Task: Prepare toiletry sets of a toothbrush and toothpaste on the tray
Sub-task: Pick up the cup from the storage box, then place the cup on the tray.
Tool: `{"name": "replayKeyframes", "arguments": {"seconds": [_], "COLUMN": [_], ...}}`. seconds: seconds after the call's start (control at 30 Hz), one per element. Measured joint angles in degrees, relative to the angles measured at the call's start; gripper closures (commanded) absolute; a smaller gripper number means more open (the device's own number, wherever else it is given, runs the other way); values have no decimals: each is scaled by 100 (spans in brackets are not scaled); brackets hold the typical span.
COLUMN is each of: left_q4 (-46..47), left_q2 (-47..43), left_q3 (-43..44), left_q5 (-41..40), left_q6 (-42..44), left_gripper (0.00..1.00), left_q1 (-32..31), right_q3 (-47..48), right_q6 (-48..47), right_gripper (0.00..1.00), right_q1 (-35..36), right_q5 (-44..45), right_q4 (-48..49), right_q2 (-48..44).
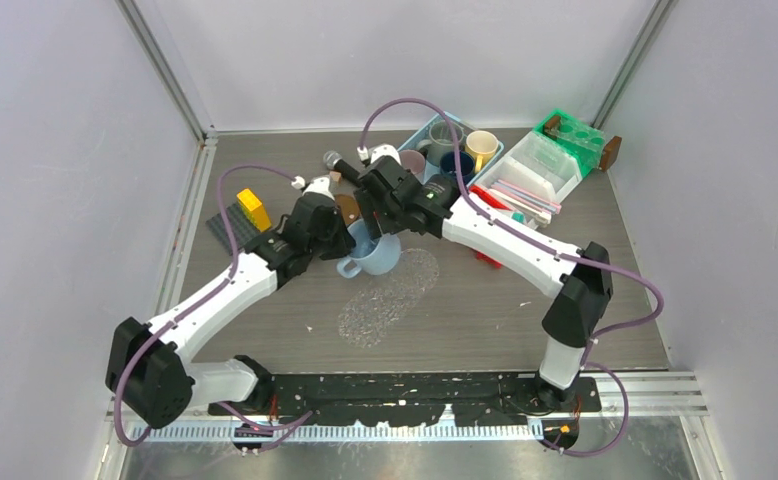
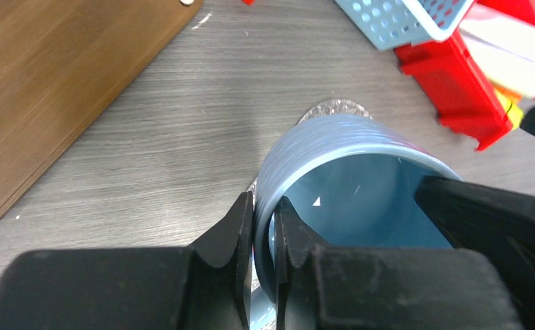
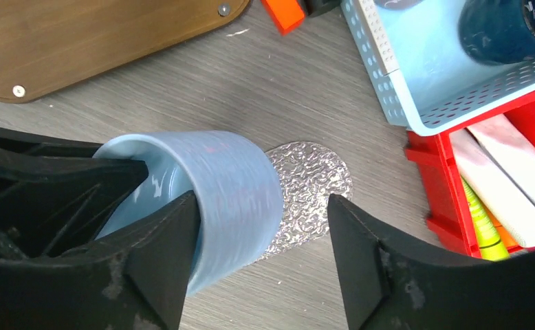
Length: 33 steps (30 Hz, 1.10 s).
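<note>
Two grippers are crowded onto one blue mug at table centre. Mug's rim wall is pinched by L gripper, one finger inside, one outside. R gripper is spread wide: one finger is inside mug's mouth, the other is kept apart over the silvery mat. Nothing is gripped there. White toothpaste tubes are seen lying in the red bin, R of mug, beside the blue basket. Toothbrushes are spotted in that area too. Wooden tray is seen well apart from them.
</note>
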Motion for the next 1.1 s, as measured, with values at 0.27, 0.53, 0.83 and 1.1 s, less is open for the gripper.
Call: {"name": "replayKeyframes", "arguments": {"seconds": [0.27,0.53,0.83,1.1], "left_q4": [-551,-1895,-2459,-2426], "left_q2": [-162,190,1344,2098], "left_q3": [205,1003,1921,2039], "left_q5": [-944,-2358,-3010,-3042], "left_q6": [-1047,-2275,-3093,-3423], "left_gripper": [100,100,100,100], "left_q1": [-48,39,85,514], "right_q3": [-400,-1515,-2664,-3106], "right_q6": [151,223,326,323], "right_gripper": [3,0,0,0], "right_q1": [31,-192,-702,-911], "right_q5": [568,2013,2774,3167], "right_q4": [306,391,337,96], "right_q2": [-887,-2736,-4048,-4876]}}
